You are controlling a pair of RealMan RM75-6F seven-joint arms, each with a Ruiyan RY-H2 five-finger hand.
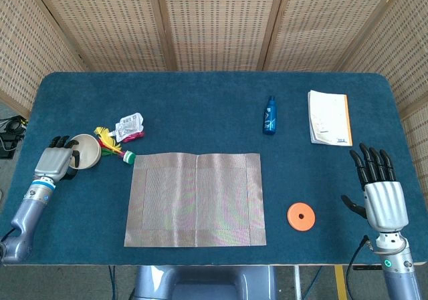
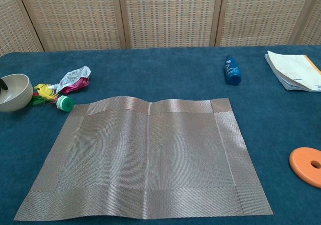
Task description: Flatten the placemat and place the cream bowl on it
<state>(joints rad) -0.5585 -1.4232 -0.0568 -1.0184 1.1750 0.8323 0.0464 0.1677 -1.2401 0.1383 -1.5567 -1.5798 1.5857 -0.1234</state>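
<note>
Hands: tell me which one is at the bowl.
The left hand. Its fingers are at the rim of the cream bowl, left of the placemat. The right hand is spread open, far right, touching nothing.

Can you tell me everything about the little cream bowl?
The small round cream bowl looks smooth and plain, maybe ceramic or plastic. It seems empty and is tipped slightly. It is near the left edge of the blue table, not yet on the woven grey placemat. The robot's left hand holds its rim, a dark fingertip hooked inside. Colourful feathers lie right beside it.
</note>
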